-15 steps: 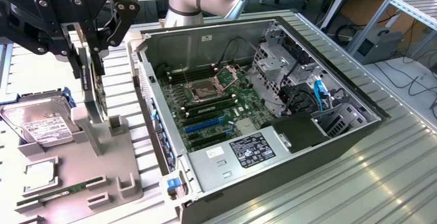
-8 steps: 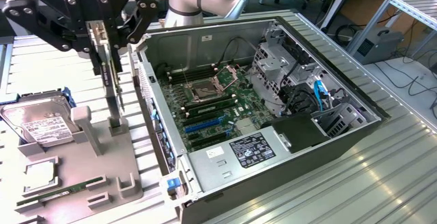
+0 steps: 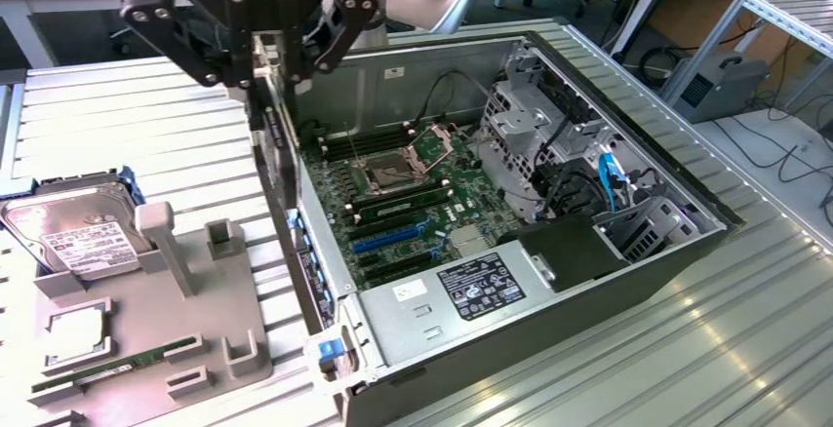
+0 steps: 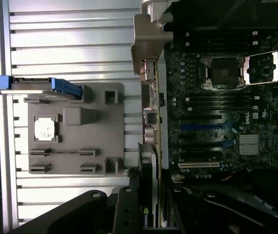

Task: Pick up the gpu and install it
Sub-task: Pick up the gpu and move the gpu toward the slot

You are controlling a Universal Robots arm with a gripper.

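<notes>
**Held gpu could strike the computer case**

The open computer case lies on the slatted table. At its rear wall the gpu hangs upright, with the gripper clamped on its upper end. The card is not over the blue slot. My judgement: lowered from here, its bracket would hit that wall's rim, or the card would twist in the grip and meet the slot crooked. Counted: one case, one motherboard, one grey holder toward the table's edge at the exterior view's left, one gpu, one hard drive, one RAM stick

Matt dark gpu, ribbed metal table, grey plastic holder.
</notes>
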